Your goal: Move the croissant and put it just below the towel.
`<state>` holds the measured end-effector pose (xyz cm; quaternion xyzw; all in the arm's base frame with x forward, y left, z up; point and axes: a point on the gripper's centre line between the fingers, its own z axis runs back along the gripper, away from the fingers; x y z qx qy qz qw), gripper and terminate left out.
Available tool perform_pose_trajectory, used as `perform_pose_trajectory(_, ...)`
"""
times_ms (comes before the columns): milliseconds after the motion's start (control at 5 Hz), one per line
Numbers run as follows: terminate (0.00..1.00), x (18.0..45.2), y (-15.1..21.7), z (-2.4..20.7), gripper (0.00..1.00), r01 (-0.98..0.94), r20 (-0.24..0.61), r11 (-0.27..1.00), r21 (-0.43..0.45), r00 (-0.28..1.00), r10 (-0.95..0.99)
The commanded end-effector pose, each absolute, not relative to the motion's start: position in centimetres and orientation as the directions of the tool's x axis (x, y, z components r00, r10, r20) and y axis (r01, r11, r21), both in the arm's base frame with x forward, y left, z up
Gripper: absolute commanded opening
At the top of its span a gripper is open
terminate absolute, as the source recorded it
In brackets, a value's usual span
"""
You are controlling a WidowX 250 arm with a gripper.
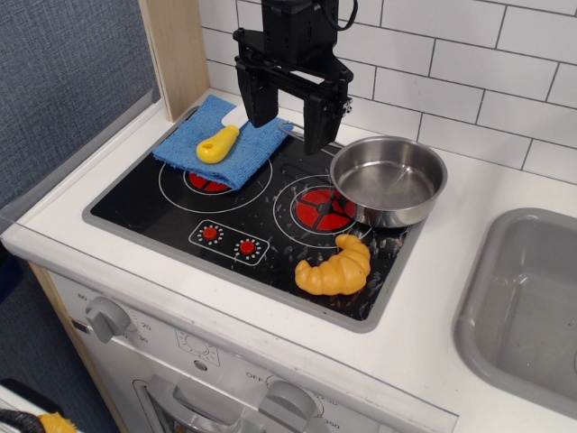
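Note:
The golden-orange croissant (334, 268) lies on the front right of the black stovetop (171, 207), just in front of the steel pan. The bright blue towel (215, 144) lies over the back left burner, with a yellow-handled toy knife (219, 144) resting on it. My gripper (288, 119) hangs open and empty above the back middle of the stove, between the towel and the pan, well apart from the croissant. Its two black fingers point down.
A steel pan (389, 179) sits on the back right burner. A grey sink (527, 307) is at the right. A tiled wall stands behind, a wooden post (176, 50) at the back left. Stove knobs (108, 317) are on the front panel.

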<state>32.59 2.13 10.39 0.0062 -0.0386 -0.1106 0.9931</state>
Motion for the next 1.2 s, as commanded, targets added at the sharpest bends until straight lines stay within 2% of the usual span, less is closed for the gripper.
perform_pose_trajectory(0,0.0,32.6,2.1,10.4,1.0,0.219,0.075,0.975,0.021,0.973,-0.22)
perform_pose_trajectory(400,0.0,27.9,-1.9,6.7,1.0,0.303,0.054,0.953,-0.01,0.952,-0.302)
perform_pose_trajectory(600,0.0,26.4,-3.7,4.7,1.0,0.342,0.044,0.939,-0.024,0.939,-0.341)
perform_pose_trajectory(800,0.0,27.3,-3.9,2.7,1.0,0.319,0.059,0.948,0.003,0.946,-0.318)
perform_pose_trajectory(1000,0.0,28.4,-3.9,1.7,1.0,0.298,0.055,0.955,-0.008,0.953,-0.297)
